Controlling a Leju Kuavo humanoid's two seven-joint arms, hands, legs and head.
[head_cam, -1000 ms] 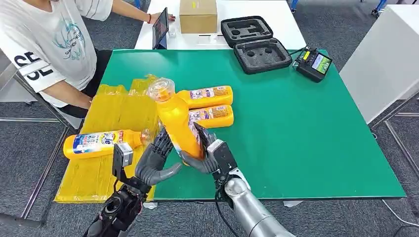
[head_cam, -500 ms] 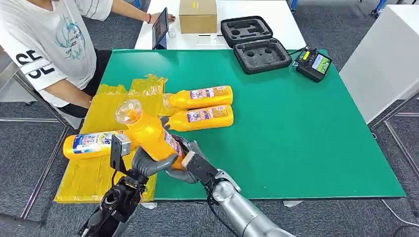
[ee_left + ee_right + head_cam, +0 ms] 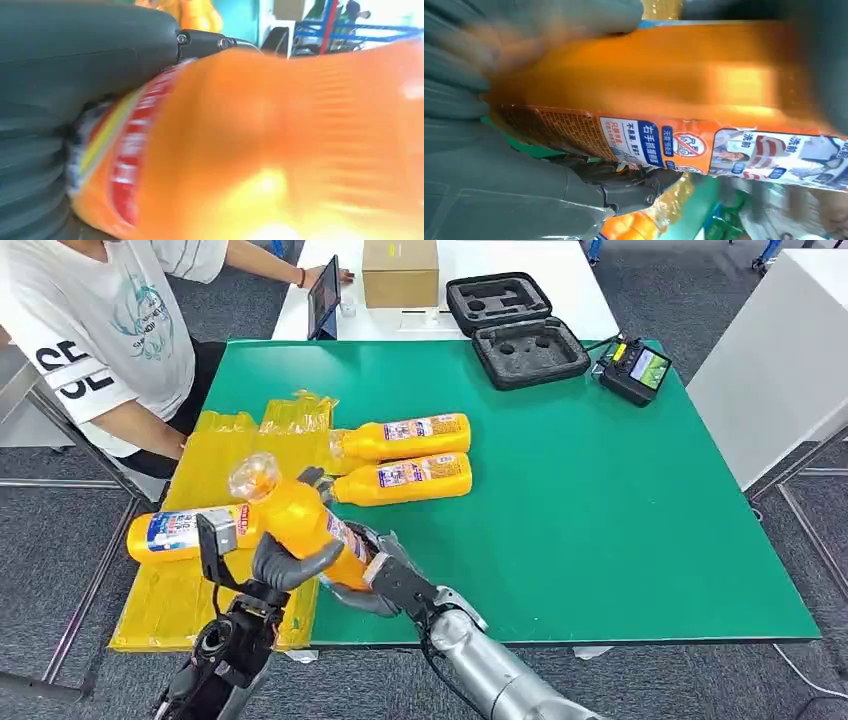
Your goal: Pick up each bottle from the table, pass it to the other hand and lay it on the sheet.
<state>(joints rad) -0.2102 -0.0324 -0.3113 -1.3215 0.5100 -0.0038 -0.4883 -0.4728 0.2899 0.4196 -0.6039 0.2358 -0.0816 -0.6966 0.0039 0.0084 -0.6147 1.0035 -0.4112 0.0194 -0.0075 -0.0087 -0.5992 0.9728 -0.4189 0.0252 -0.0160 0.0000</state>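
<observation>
Left hand still open around the middle of a tall orange plastic bottle with a clear domed cap, thumb across the front. Right hand closed on the same bottle, cupping its base end. Bottle tilted, cap toward the yellow crinkled plastic sheet, held above the near edge of the green surface. One more capped orange bottle with a blue label lying on the sheet; two others lying side by side on the surface, awaiting pickup. Probably rigid and smooth-walled, moderately heavy if full, prone to slipping across the glossy label; best gripped around the wide mid-body, never by the cap. Seated person at the far left corner.
</observation>
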